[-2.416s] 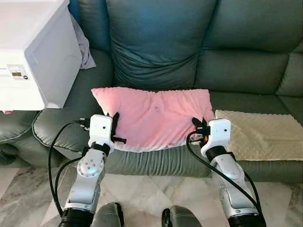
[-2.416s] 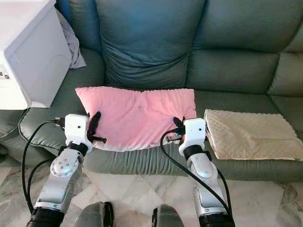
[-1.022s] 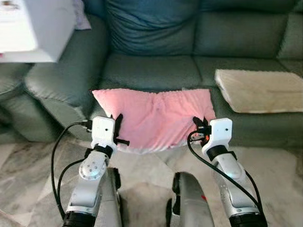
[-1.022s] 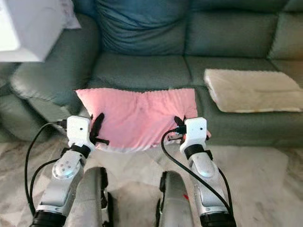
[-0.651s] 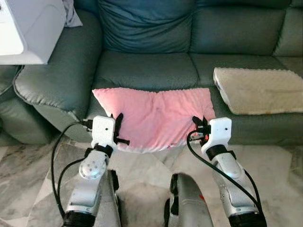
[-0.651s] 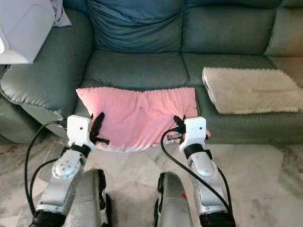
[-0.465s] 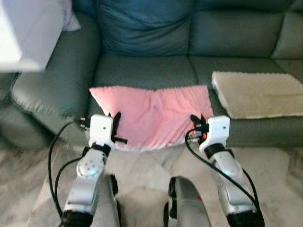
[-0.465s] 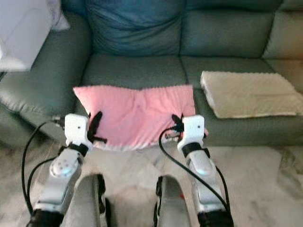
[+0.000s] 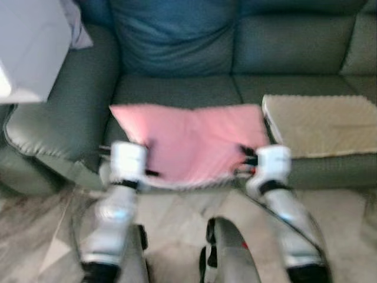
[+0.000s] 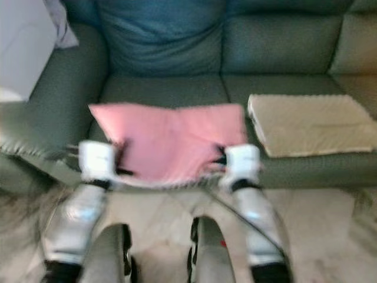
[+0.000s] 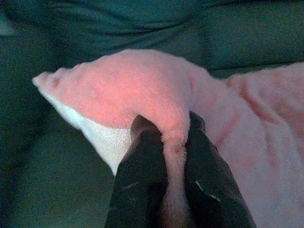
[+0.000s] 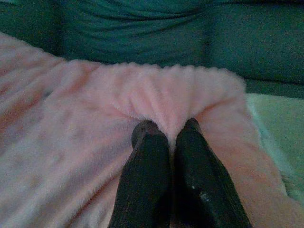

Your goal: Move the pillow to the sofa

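A pink plush pillow (image 9: 191, 138) hangs between my two grippers, over the front edge of the dark green sofa (image 9: 177, 91). My left gripper (image 9: 146, 160) is shut on the pillow's left edge; in the left wrist view its black fingers (image 11: 142, 156) pinch a fold of pink fabric (image 11: 128, 85). On the pillow's right edge my right gripper (image 9: 247, 158) is shut, and in the right wrist view its fingers (image 12: 148, 156) press into the plush (image 12: 95, 118). Both eye views are blurred.
A beige cushion (image 9: 321, 124) lies on the sofa seat to the right of the pillow. A white box (image 9: 26, 47) rests on the sofa's left arm. Marble floor (image 9: 171, 206) and my own legs (image 9: 227, 253) lie below the pillow.
The whole picture has shifted and blurred as the camera moved; the sofa sits slightly nearer. Both grippers keep the same hold on the pillow.
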{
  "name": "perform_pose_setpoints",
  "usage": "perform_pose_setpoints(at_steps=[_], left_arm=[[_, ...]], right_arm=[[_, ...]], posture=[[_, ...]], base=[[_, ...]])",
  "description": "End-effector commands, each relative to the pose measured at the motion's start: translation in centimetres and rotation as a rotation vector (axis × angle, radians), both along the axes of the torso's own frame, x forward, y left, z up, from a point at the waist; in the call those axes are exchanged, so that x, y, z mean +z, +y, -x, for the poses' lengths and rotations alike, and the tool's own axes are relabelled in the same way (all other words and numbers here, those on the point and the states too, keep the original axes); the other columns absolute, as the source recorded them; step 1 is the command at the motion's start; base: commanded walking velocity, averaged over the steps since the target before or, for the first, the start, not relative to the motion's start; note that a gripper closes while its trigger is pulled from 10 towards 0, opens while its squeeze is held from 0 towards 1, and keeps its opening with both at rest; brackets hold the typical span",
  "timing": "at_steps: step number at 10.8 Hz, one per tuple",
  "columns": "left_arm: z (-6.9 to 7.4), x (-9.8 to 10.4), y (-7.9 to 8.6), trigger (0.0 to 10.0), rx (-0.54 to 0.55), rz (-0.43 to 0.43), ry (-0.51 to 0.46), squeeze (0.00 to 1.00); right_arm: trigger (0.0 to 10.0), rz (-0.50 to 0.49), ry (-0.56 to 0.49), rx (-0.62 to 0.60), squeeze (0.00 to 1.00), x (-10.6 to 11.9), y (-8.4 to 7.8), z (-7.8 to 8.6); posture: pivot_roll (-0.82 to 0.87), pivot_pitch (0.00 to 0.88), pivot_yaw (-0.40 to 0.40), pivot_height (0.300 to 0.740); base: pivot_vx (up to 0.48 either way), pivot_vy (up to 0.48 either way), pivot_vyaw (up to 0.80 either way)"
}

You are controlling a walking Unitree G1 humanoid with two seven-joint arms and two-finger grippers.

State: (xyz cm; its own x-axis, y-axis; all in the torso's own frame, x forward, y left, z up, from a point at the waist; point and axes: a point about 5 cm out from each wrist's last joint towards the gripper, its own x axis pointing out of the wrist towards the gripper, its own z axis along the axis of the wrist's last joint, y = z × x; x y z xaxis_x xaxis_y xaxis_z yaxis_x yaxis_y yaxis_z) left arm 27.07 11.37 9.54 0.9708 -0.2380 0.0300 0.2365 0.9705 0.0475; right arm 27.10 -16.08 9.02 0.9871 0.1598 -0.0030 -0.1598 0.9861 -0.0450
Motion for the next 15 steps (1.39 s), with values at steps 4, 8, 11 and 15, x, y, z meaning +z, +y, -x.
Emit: perform_pose_setpoints(at_steps=[4, 8, 11, 15], left_arm=[[0.1, 0.1, 0.5, 10.0, 0.009, -0.017, -0.008, 0.00], [0.1, 0.2, 1.1, 10.0, 0.029, -0.022, -0.009, 0.00], [0.0, 0.5, 2.1, 10.0, 0.051, -0.041, -0.007, 0.00], [-2.7, 1.2, 5.4, 10.0, 0.170, -0.117, -0.022, 0.00]], right_arm=[[10.0, -0.017, 0.000, 0.040, 0.00, -0.1, 1.0, 0.4], [10.0, -0.019, 0.007, 0.047, 0.00, 0.0, 1.1, 0.4], [10.0, -0.005, 0.011, 0.049, 0.00, 0.3, 0.3, 0.0], [10.0, 0.065, -0.002, 0.064, 0.00, 1.6, -1.1, -2.5]], posture=[[-0.05, 0.167, -0.062, 0.628], [-0.04, 0.215, -0.063, 0.628], [-0.04, 0.263, -0.060, 0.628], [-0.04, 0.437, -0.053, 0.628]], base=[[0.268, 0.000, 0.00], [0.278, 0.000, 0.00], [0.191, 0.000, 0.00], [0.000, 0.000, 0.00]])
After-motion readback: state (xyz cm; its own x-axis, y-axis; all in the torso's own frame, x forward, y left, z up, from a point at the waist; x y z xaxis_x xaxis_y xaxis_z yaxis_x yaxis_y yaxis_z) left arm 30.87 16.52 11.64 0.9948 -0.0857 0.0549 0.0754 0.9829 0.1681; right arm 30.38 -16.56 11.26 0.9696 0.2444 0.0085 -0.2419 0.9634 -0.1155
